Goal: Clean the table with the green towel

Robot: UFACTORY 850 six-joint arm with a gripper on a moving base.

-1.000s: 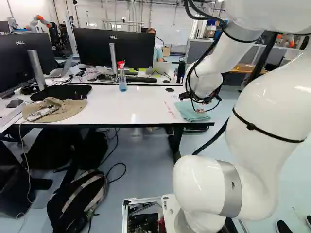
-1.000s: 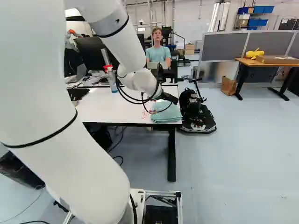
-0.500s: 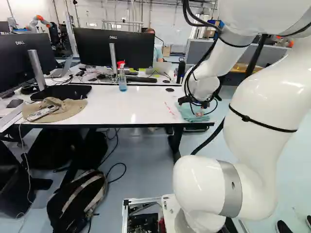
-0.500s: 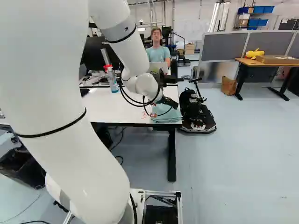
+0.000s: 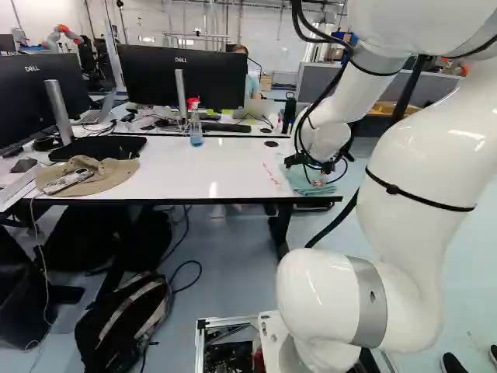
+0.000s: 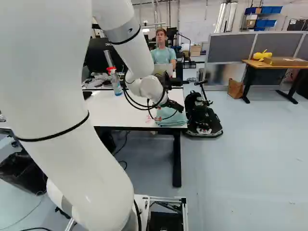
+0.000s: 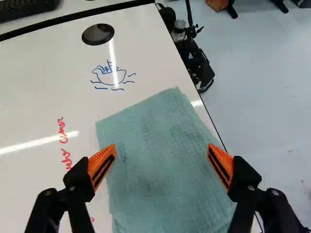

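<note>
At the left of the left base view, a black monitor (image 5: 35, 93) carries a maker's name in pale letters, as does a second monitor (image 5: 210, 78) beside it. On the white table (image 5: 202, 167), a phone (image 5: 68, 182) rests on a tan cap (image 5: 109, 175); farther right stands a spray bottle (image 5: 196, 132), red at the head, with blue liquid inside. Next comes red handwriting (image 7: 63, 131) on the tabletop, its words too unclear for me to read, then a blue line drawing (image 7: 111, 76), seemingly a boat among short wavy strokes. The green towel (image 7: 165, 141), pale and slightly bluish, lies spread in a folded, layered pad at the table's right end, close to the side edge. Its cloth shows a fine ribbed texture, shallow creases and a small dark, speckled patch near one of my orange pads (image 7: 103, 162). Above it hangs my gripper (image 6: 169, 114); in the wrist view, my jaws stand wide apart over the towel, with nothing clamped between them. Whether the tips touch the cloth, I cannot tell.
</note>
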